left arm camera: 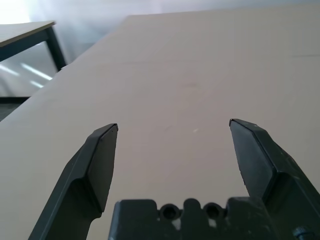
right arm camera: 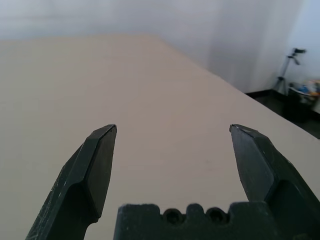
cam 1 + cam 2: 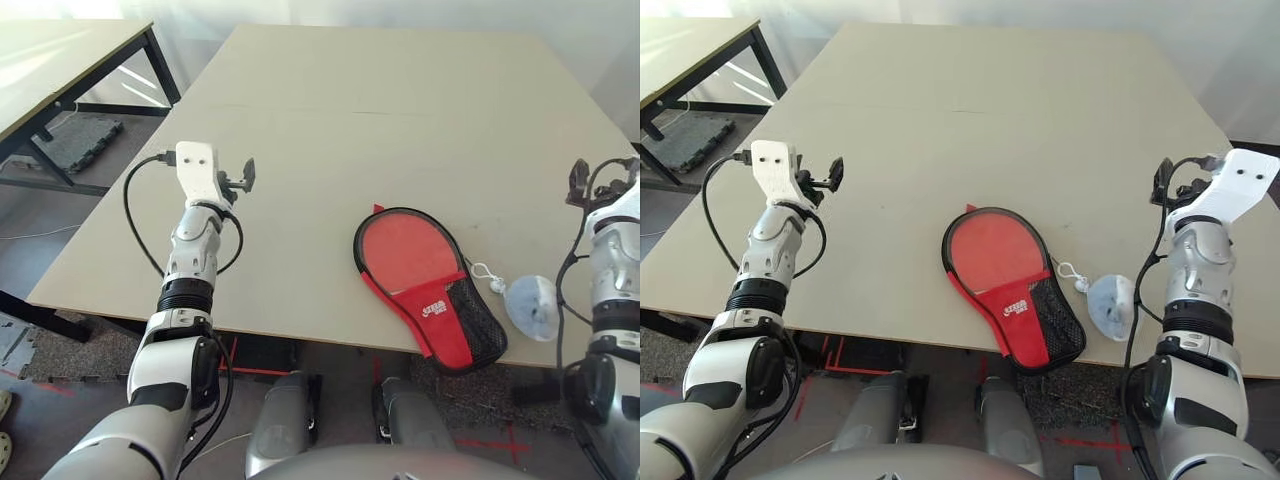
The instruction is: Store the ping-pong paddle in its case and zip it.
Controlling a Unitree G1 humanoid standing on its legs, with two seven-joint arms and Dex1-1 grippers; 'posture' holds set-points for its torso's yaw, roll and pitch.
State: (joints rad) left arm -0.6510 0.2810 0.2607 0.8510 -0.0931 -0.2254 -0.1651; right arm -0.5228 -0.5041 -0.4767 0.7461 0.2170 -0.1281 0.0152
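The case [image 3: 430, 285] lies flat near the table's front edge, right of centre, red side up with its black mesh pocket and white logo toward me. A black zipper rim runs around its round part. A red disc fills that round part; I cannot tell whether it is the ping-pong paddle behind the window, so the paddle is hidden. My left gripper [image 3: 243, 177] hovers open over the table's left side, well left of the case, with bare tabletop between its fingers [image 1: 102, 160]. My right gripper [image 3: 1162, 182] is open at the right edge, right of the case.
A small translucent round pouch [image 3: 533, 305] on a white cord lies just right of the case. The beige table [image 3: 350, 120] stretches far back. A second table [image 3: 60, 60] stands off to the left. A tripod [image 2: 295, 55] stands by the far wall.
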